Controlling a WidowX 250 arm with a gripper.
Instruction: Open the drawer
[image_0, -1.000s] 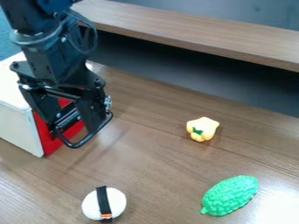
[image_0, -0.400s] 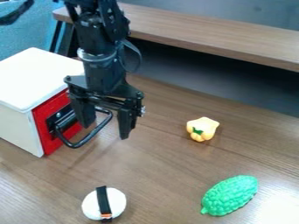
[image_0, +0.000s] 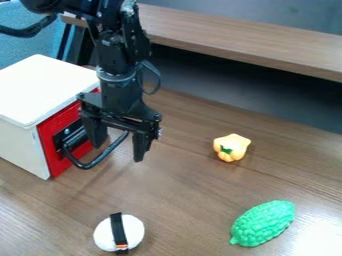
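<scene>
One black gripper (image_0: 119, 152) is seen at 8 o'clock from the centre of the camera view, hung from the arm (image_0: 120, 80), which is brought in from 11 o'clock. The gripper is held open, its fingers (image_0: 141, 147) spread well apart and pointed down. Between them, as viewed, part of the looped black handle (image_0: 110, 150) can be seen; whether it is touched cannot be told.

The drawer is marked by its red front (image_0: 56, 120), found at 9 o'clock and set in the side of a white box (image_0: 40, 87). By that front the handle is carried, its loop extended out over the table (image_0: 184, 200).

At 4 o'clock a yellow toy pepper (image_0: 233, 142) is placed on the wood. Farther out, at 5 o'clock, a bumpy green toy (image_0: 262, 222) is laid at a tilt. At 7 o'clock, near the lower edge, a white rounded piece (image_0: 135, 231) is crossed by a black band (image_0: 117, 227). Toward 1 o'clock a raised wooden shelf (image_0: 227, 37) is seen, with a dark space beneath it.
</scene>
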